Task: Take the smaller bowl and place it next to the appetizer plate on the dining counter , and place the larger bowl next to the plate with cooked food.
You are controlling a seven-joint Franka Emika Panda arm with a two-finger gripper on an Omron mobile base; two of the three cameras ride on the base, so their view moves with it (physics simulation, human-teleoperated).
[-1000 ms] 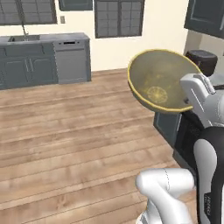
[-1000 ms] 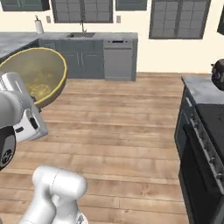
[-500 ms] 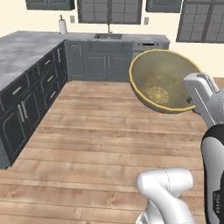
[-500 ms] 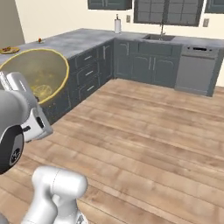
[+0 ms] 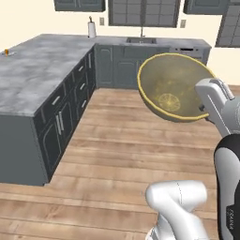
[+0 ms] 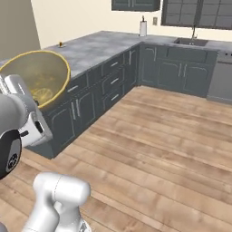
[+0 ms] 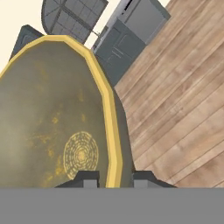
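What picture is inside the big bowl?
A yellow lemon slice on the olive bowl, clearest in the hand view.

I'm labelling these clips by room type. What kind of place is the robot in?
A rendered home kitchen, most likely: an L-shaped grey marbled worktop over dark grey cabinets, a sink with a tap under a window, and a wood-plank floor.

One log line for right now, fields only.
phase: carry | gripper: shut on larger bowl rim | bowl: held in the air, tipped on its side | ahead: grey cabinets, wood floor
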